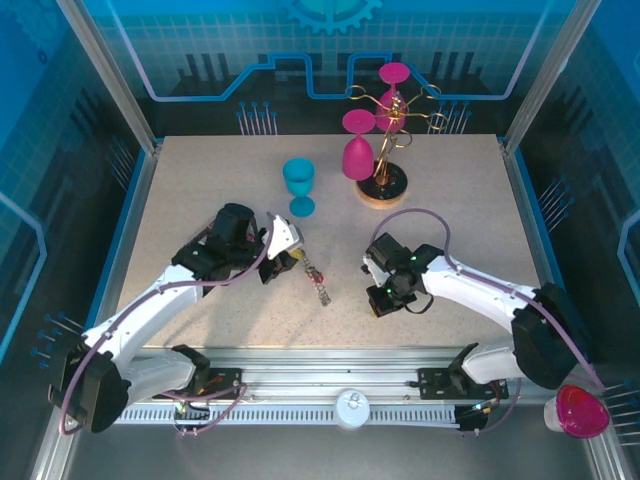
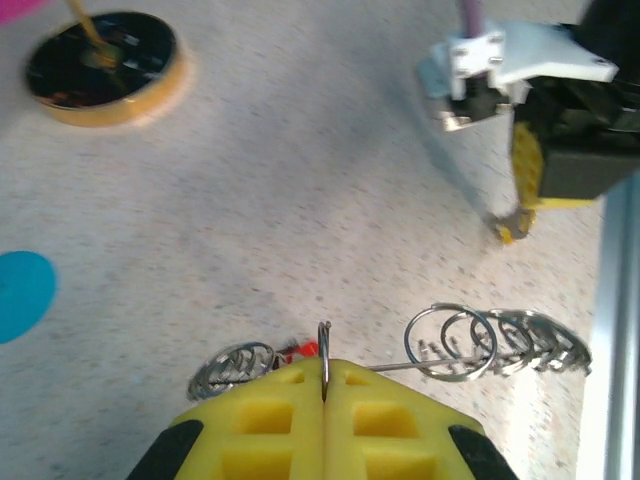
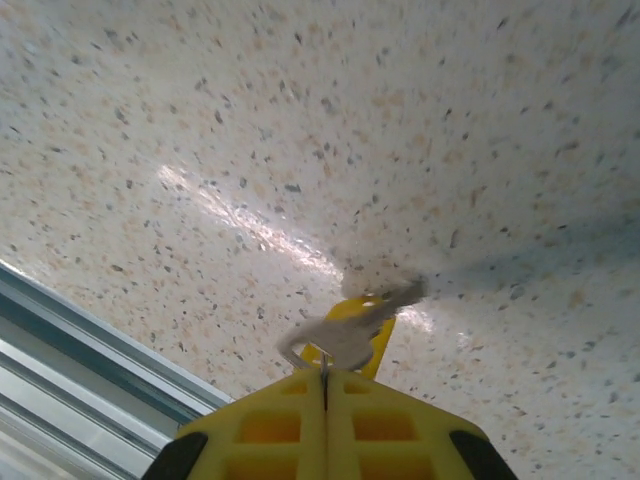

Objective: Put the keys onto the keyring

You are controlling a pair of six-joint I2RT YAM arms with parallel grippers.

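Note:
In the left wrist view my left gripper (image 2: 323, 372) is shut on a thin wire ring of the keyring (image 2: 323, 345), held edge-on well above the table. More wire loops (image 2: 480, 340) trail to its right, and others lie to its left beside a small red bit. From above, my left gripper (image 1: 290, 258) sits at the top of the keyring's chain of loops (image 1: 318, 283). My right gripper (image 3: 323, 375) is shut on the yellow-headed key (image 3: 345, 335), whose tip touches the table. That gripper (image 1: 380, 303) stands apart, to the right of the loops.
A teal goblet (image 1: 298, 185) stands behind my left gripper. The glass rack on its round wooden base (image 1: 382, 187) holds pink goblets (image 1: 358, 150) at the back. Another pink goblet (image 1: 580, 410) lies off the table at bottom right. The metal rail (image 3: 60, 330) runs close in front of my right gripper.

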